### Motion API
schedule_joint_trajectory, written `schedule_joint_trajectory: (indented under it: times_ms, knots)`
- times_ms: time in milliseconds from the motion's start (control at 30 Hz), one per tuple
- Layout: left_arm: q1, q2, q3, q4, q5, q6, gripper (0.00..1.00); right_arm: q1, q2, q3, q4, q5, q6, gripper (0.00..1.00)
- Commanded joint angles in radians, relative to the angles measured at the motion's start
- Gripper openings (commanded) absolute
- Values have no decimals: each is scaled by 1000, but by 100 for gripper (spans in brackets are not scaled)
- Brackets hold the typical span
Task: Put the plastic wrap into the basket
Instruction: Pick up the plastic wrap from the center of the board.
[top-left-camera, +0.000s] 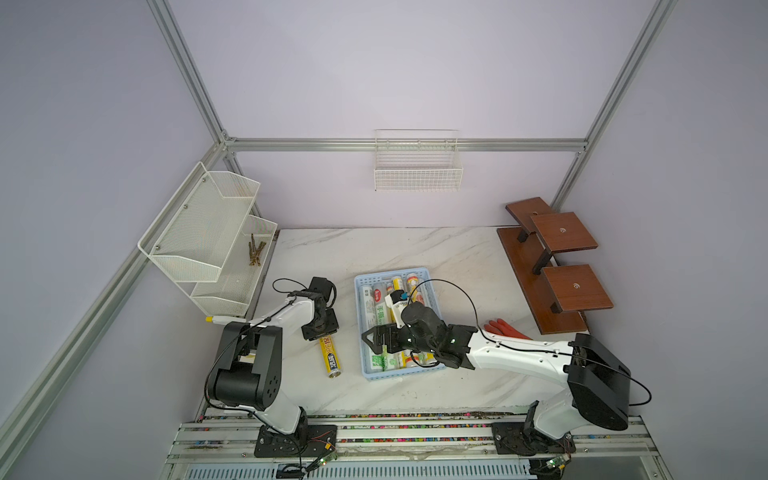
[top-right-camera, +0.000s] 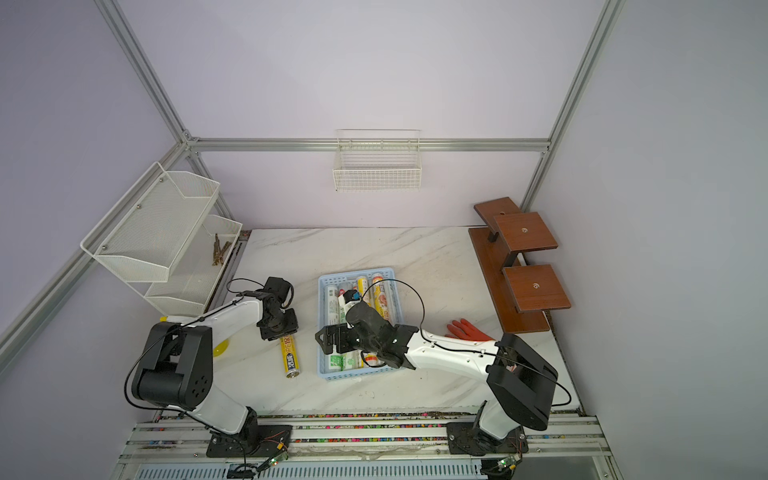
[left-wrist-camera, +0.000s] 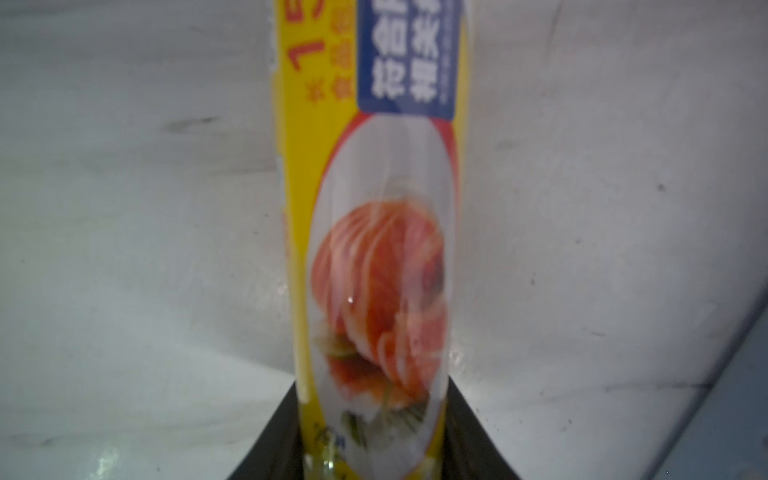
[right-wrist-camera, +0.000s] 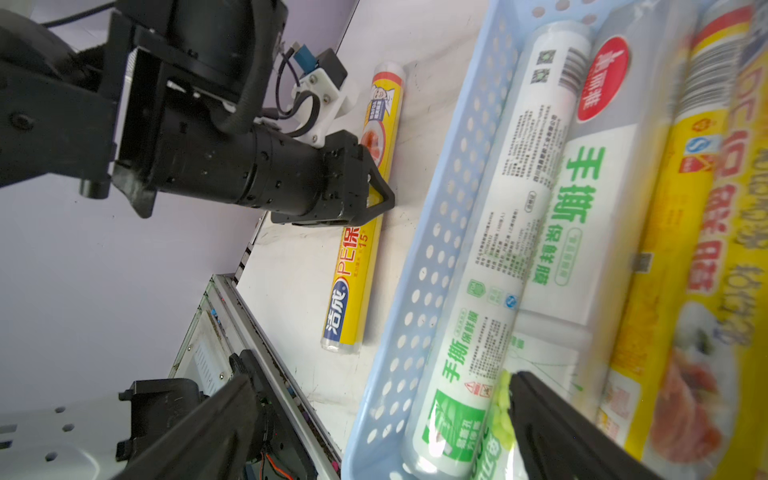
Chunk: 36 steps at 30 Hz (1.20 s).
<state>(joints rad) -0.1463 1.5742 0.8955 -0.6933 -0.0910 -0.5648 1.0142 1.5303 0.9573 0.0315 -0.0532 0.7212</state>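
My left gripper (top-left-camera: 321, 332) is pinched on a yellow plastic-wrap roll (top-left-camera: 331, 359) lying on the tabletop (top-left-camera: 415, 249), between its left edge and the light-blue basket (top-left-camera: 384, 376). Other rolls (top-left-camera: 368, 307) already fill the basket, and my right gripper (top-left-camera: 370, 337) hangs spread above them. Next, I reckon: open the left gripper, then close it again.

the left arm (top-left-camera: 291, 311) and right arm (top-left-camera: 519, 353) have white shells, black joints, looping black cables and black baseplates on the aluminium rail (top-left-camera: 415, 434).

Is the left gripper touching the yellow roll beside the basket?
Touching. In the left wrist view the jaws of the left gripper press both sides of the yellow roll, no gap.
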Motion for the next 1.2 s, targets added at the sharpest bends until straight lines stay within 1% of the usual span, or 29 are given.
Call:
schedule_joint_trajectory:
  times_ms: [0,133,167,233,467,500,633,800,833,900,1000,1100,1167]
  knots:
    - [-15,-88,-21,-25,45,-24,21,-6,-55,-23,35,56,14,100]
    - [-14,-151,-23,-40,70,-24,20,-8,-97,-57,54,88,15,99]
    - [-17,-188,-25,-37,72,-24,20,-8,-109,-67,56,99,11,99]
    - [-16,-205,-31,-34,69,-21,21,-11,-126,-77,57,114,7,99]
    - [-18,-170,-52,-34,88,-25,22,-19,-161,-103,57,136,4,99]
    - [-18,-133,-61,-26,84,-27,23,-19,-164,-103,54,136,3,99]
    - [-18,-97,-80,-3,87,-33,25,-19,-175,-116,56,140,10,99]
    - [-18,-57,-85,7,80,-39,32,-21,-181,-127,67,141,10,100]
    - [-19,-52,-86,11,78,-41,37,-21,-181,-127,67,140,8,99]
    - [-18,-43,-91,15,73,-44,41,-23,-180,-128,67,140,6,99]
    - [-18,-28,-96,25,68,-49,51,-23,-180,-127,68,140,7,100]
    - [-18,-11,-96,27,69,-50,54,-23,-181,-127,65,139,8,99]
    - [-18,-5,-94,26,74,-46,54,-25,-180,-130,65,140,9,99]
